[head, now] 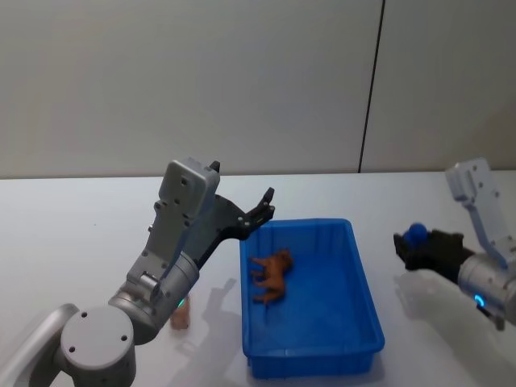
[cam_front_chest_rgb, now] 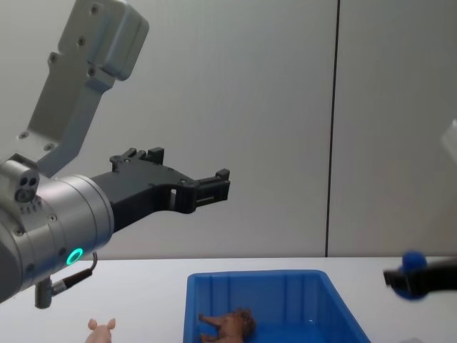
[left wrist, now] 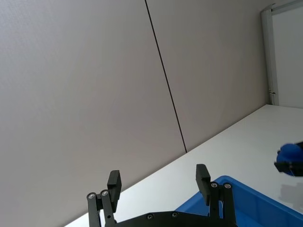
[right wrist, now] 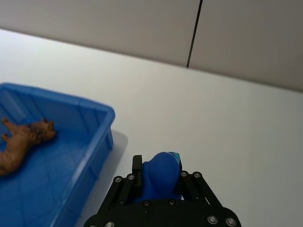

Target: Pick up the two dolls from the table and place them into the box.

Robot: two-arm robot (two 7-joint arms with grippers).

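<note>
A shaggy brown four-legged doll (head: 272, 274) lies on its side inside the bright blue box (head: 364, 290) on the white table (head: 81, 234); the right wrist view shows the same doll (right wrist: 21, 142) and the chest view the brown doll (cam_front_chest_rgb: 227, 325) too. My right gripper (head: 413, 240) hovers above the table to the right of the box, shut on the rounded blue doll (right wrist: 161, 176), which sticks out between its fingers. High over the box's far-left corner, my left gripper (head: 264, 206) is open with nothing in it; its fingers (left wrist: 203, 176) stand wide apart.
A tiny pale pink pig figure (cam_front_chest_rgb: 101, 328) stands on the table left of the box, close under my left arm (head: 173, 258). A grey wall with a dark vertical seam (head: 371, 89) rises behind the table.
</note>
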